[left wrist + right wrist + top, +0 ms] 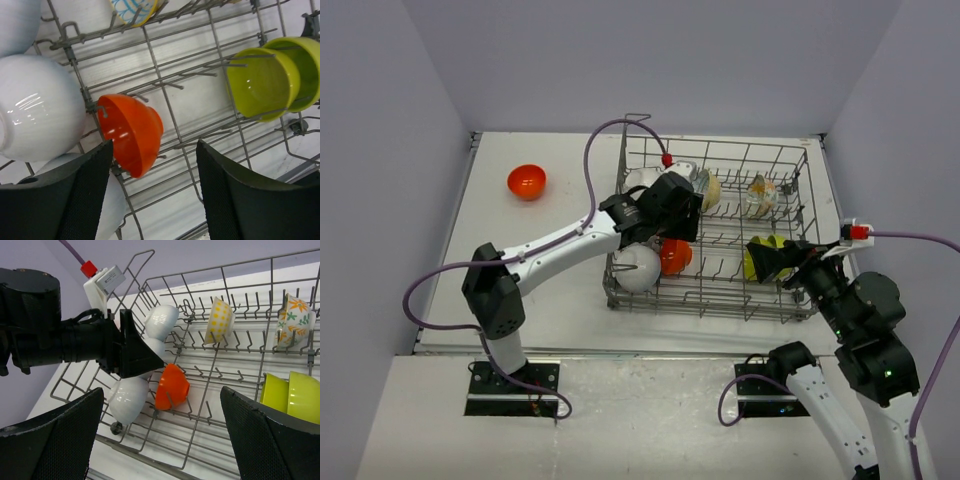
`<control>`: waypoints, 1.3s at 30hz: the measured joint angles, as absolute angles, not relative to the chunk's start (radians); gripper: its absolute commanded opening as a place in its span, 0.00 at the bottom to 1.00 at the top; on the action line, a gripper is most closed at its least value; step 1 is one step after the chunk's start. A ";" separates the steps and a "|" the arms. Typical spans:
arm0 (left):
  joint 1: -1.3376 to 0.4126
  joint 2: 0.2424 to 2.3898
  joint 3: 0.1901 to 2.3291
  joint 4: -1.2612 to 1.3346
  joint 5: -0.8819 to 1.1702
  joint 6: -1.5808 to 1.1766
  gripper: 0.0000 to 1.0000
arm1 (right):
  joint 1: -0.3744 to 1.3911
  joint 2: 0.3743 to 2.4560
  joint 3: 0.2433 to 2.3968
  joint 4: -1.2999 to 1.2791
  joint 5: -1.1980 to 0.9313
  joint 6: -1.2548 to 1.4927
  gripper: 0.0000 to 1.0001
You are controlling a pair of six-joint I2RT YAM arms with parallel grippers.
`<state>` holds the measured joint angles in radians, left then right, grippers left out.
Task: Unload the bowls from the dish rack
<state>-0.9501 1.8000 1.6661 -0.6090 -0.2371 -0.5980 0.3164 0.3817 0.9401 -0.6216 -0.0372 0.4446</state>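
The grey wire dish rack (710, 308) holds several bowls on edge among its tines. An orange bowl (132, 135) stands beside a white bowl (40, 107) at the rack's front left. My left gripper (154, 150) hangs open just above them, its left finger close to the orange bowl's rim, gripping nothing. Two lime-green bowls (292, 395) nest at the front right, where my right gripper (765, 258) hovers open and empty. Patterned cream bowls (220, 320) (292, 320) stand along the back row, and another white bowl (161, 320) at the back left.
A second orange bowl (526, 181) sits upright on the table, far left of the rack. The rack's tall corner post (638, 120) rises at its back left. Purple cables loop off both arms. Walls close the table on three sides.
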 measured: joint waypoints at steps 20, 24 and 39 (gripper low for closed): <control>-0.834 1.762 1.436 -0.375 0.051 -0.674 0.48 | 0.316 0.396 0.929 -0.619 -0.044 0.444 0.99; -0.834 1.781 1.423 -0.370 0.048 -0.681 0.45 | 0.316 0.397 0.929 -0.619 -0.045 0.444 0.99; -0.847 1.827 1.392 -0.360 0.035 -0.683 0.40 | 0.316 0.398 0.927 -0.612 -0.049 0.444 0.99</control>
<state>-0.8467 1.8271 1.3922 -0.3595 0.0349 -0.6830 0.3164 0.3985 0.9268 -0.6125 -0.0486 0.4442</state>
